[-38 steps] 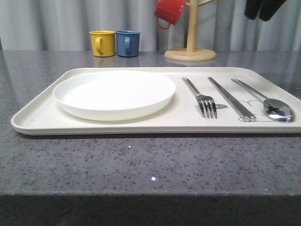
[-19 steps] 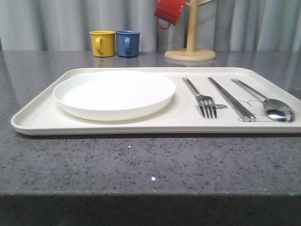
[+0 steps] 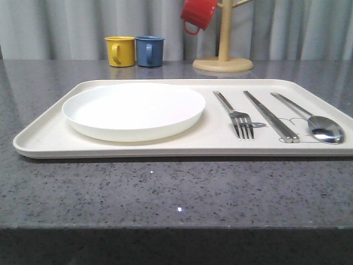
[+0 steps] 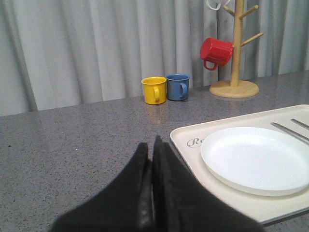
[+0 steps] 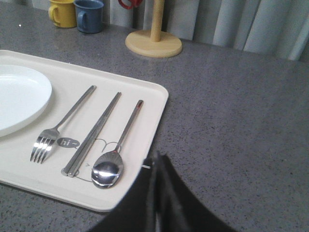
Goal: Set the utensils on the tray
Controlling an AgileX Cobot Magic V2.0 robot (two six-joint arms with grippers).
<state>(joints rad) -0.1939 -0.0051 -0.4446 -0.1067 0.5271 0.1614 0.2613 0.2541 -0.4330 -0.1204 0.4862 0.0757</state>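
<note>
Jaws, left gripper (image 4: 152, 147): pressed together with nothing between them, over the bare grey surface (image 4: 72, 145) just off the tray's corner that bears the script.
Jaws, right gripper (image 5: 155, 166): pressed together and holding nothing, just beside the tray's rim near the spoon's bowl; whether they touch the rim cannot be told.
Tray (image 3: 49, 135): cream, rounded corners, low rim, flat on the surface; it carries all four utensils.
Spoon (image 3: 325, 128): on the tray, the utensil closest to the right gripper's jaws, bowl toward the tray's front edge, handle running back.
Chopsticks (image 3: 270, 115): on the tray just beside the spoon, the pair lying side by side and straight, between spoon and fork.
Fork (image 3: 237, 115): on the tray beside the chopsticks, tines toward the tray's front edge, next to a small grey printed mark.
Plate (image 3: 134, 109): round, white, shallow, on the tray's other half, apart from the fork; it is the utensil nearest the left gripper's jaws, though the tray rim lies between.
Yellow mug (image 3: 121, 50): behind the tray on the surface, well apart from it.
Blue mug (image 3: 150, 50): just beside the yellow mug.
Wooden mug stand (image 3: 223, 55): behind the tray, with a red mug (image 3: 198, 13) hung on a peg.
</note>
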